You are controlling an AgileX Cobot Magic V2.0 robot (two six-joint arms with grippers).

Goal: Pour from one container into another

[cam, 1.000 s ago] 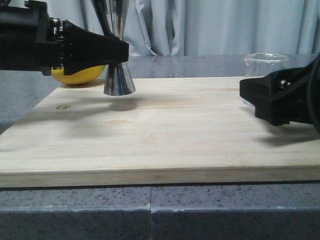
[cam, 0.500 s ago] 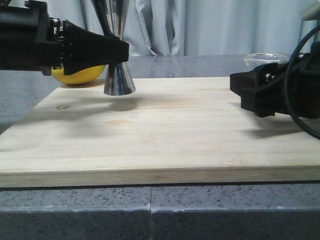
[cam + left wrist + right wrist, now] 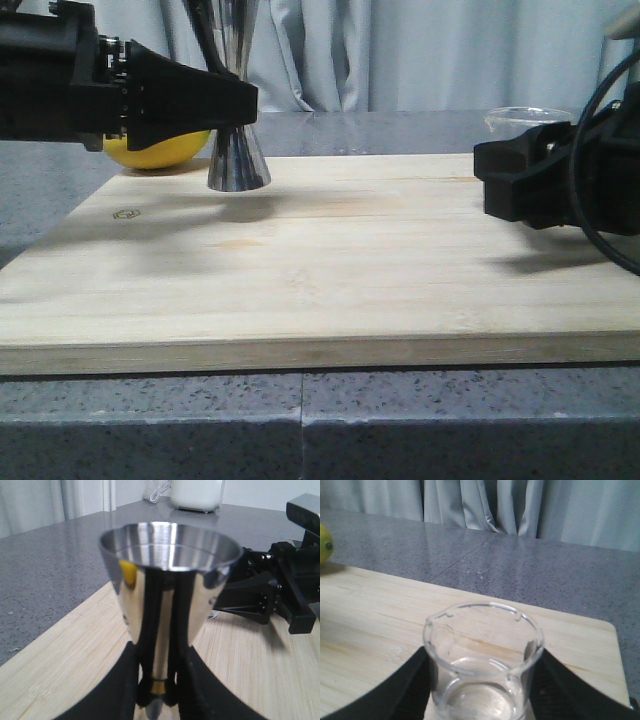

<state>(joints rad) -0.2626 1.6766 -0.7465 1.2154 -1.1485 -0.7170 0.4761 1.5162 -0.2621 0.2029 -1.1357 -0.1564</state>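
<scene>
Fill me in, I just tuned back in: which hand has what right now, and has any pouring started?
The left hand is clamped on the waist of the steel jigger, which stands upright at the far left of the wooden board, near a lemon. The right hand is at the board's right side with its fingers on either side of the glass beaker, which is upright. The two vessels are far apart, so no pouring has started.
</scene>
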